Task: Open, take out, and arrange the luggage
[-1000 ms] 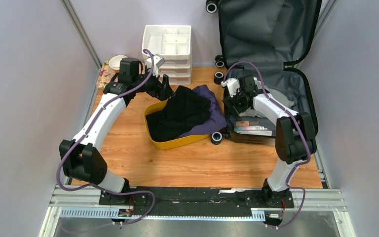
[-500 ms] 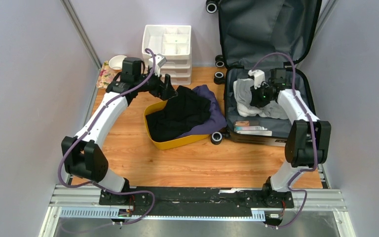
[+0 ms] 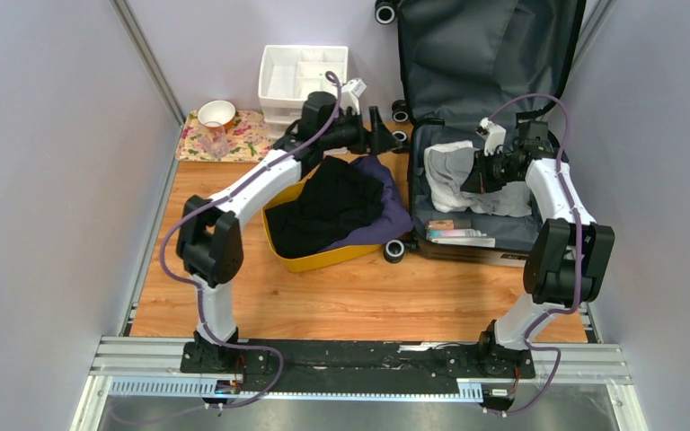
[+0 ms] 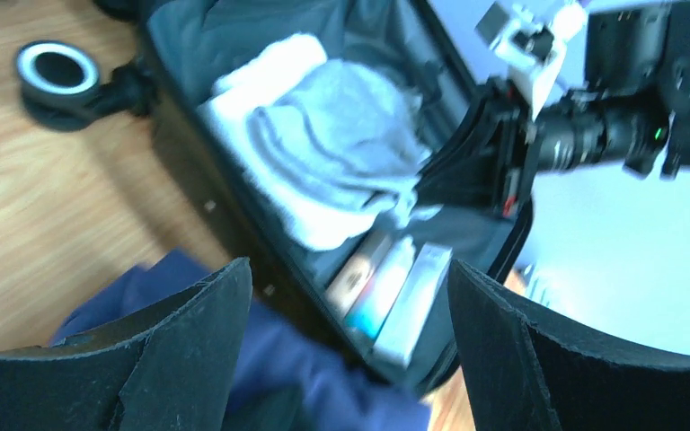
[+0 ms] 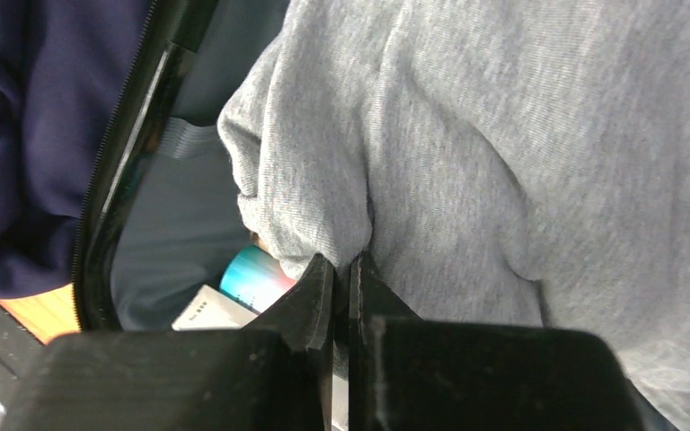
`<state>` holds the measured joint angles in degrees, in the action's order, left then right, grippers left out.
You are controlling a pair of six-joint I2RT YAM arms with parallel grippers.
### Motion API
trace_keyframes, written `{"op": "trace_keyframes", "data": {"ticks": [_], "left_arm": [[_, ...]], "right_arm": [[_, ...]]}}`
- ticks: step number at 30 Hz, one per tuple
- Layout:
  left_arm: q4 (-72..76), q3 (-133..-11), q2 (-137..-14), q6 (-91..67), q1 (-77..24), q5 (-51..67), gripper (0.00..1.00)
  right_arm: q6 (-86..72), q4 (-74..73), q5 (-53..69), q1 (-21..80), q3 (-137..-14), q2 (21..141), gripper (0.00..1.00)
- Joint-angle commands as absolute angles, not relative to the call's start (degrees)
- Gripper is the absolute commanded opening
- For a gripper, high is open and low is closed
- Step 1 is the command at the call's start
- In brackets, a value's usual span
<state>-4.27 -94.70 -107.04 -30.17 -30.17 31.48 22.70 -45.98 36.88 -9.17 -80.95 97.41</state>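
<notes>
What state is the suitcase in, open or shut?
Open: the luggage has its lid standing upright, and grey clothing and small boxes lie exposed in its lower half.

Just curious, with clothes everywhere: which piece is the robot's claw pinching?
The light grey garment in the luggage: the right gripper is shut on a fold. The black garment and navy garment lie in the yellow bin, ungripped.

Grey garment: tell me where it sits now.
The grey garment lies on the right of the top view, inside the open luggage, just behind the flat boxes; the right gripper is shut on a fold.
</notes>
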Motion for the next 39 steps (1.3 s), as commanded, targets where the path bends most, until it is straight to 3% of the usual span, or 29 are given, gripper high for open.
{"op": "trace_keyframes", "data": {"ticks": [1, 10, 39], "left_arm": [[5.2, -103.3, -113.0, -49.3, -35.6, 24.1, 0.88], [11.0, -102.2, -122.0, -63.4, -40.6, 21.8, 0.88], [13.2, -107.8, -132.2, -63.7, -43.9, 19.2, 0.89]], "right_arm": [[17.8, -44.3, 40.3, -9.1, -82.8, 96.9, 0.00], [13.4, -41.0, 40.4, -9.2, -82.1, 96.1, 0.00], [9.1, -39.5, 45.5, -5.5, -76.7, 91.5, 0.00]]}}
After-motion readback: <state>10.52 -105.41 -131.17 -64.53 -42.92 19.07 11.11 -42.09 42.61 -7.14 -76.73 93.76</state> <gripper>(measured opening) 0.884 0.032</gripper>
